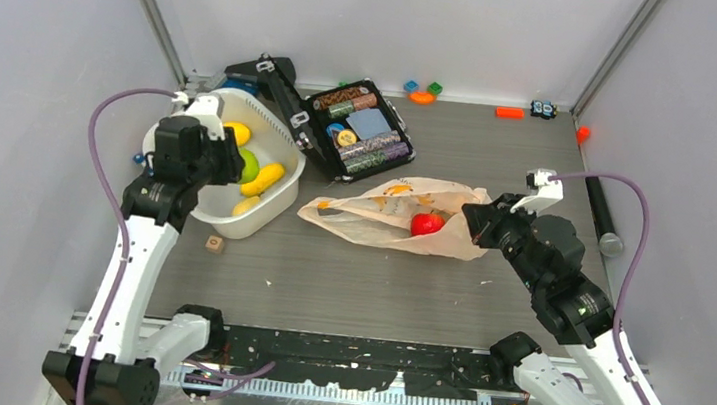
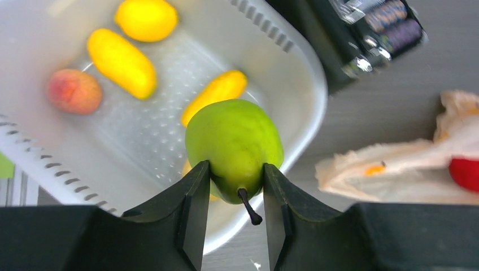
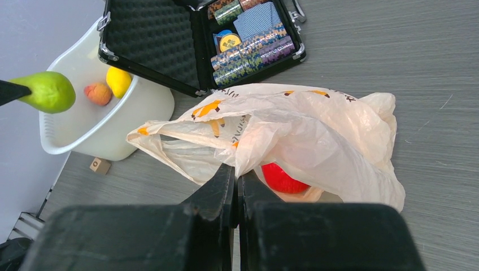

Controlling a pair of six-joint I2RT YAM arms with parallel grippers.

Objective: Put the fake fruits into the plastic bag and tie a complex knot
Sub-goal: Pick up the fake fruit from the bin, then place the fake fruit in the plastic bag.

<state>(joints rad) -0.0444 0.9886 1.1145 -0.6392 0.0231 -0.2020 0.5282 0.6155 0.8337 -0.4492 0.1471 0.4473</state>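
My left gripper (image 2: 235,172) is shut on a green pear (image 2: 234,144), lifted above the white tub (image 1: 269,203); the same pear (image 3: 49,91) shows at the left of the right wrist view. Several fake fruits lie in the tub: a yellow lemon (image 2: 146,19), two long yellow ones (image 2: 121,62) and a peach-coloured one (image 2: 74,91). The pale peach plastic bag (image 1: 389,213) lies mid-table with a red apple (image 3: 281,179) inside. My right gripper (image 3: 236,170) is shut on a fold of the plastic bag (image 3: 294,132) at its edge, holding it raised.
An open black case (image 1: 359,128) of poker chips and cards lies behind the bag, touching the tub. A small wooden block (image 1: 215,244) sits in front of the tub. Small coloured toys (image 1: 422,91) and an orange piece (image 1: 510,112) line the back wall. A dark cylinder (image 1: 601,220) lies at right.
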